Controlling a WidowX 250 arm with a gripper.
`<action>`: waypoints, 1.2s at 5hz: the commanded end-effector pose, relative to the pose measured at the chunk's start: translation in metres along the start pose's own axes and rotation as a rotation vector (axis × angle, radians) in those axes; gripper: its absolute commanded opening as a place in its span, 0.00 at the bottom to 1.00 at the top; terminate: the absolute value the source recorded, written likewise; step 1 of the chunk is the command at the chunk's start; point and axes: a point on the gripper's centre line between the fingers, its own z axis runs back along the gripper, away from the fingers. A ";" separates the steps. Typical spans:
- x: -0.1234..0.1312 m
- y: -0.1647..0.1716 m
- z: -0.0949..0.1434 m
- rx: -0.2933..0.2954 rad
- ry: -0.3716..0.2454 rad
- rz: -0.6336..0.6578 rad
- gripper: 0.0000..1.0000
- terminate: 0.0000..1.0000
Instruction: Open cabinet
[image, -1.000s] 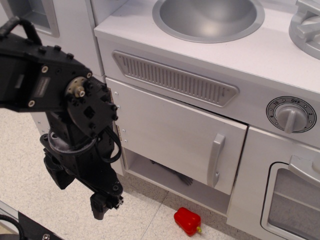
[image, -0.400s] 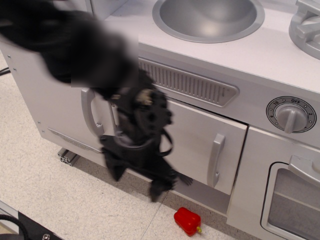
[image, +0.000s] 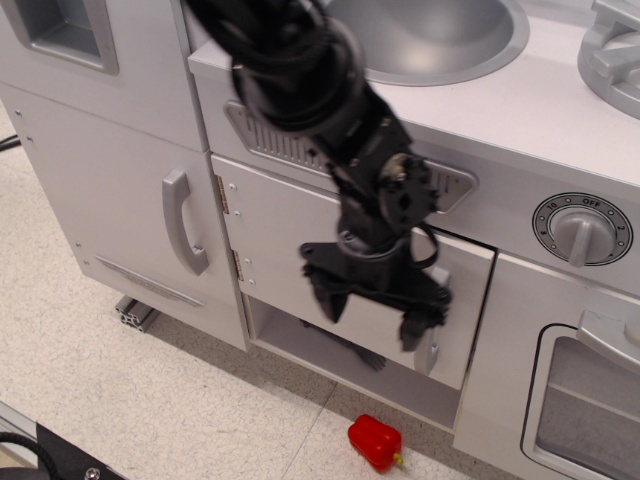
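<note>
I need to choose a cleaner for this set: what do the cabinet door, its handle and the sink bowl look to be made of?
Cabinet door: probably painted wood or fibreboard, matte light grey, flat with square edges. Handle, mostly behind the pincer: silver-coloured, likely plastic, though unclear. Sink bowl: smooth metallic grey with soft sheen, metal or silvered plastic.

Cabinet door (image: 290, 240), wide, plain light grey, hinged on its left edge, sits shut under the vent panel; silver bar handle mostly hidden.
</note>
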 end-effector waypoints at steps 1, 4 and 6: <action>0.035 -0.019 -0.004 0.000 -0.118 0.007 1.00 0.00; 0.038 -0.020 -0.017 -0.005 -0.126 0.023 0.00 0.00; 0.020 -0.021 -0.008 -0.036 -0.097 0.015 0.00 0.00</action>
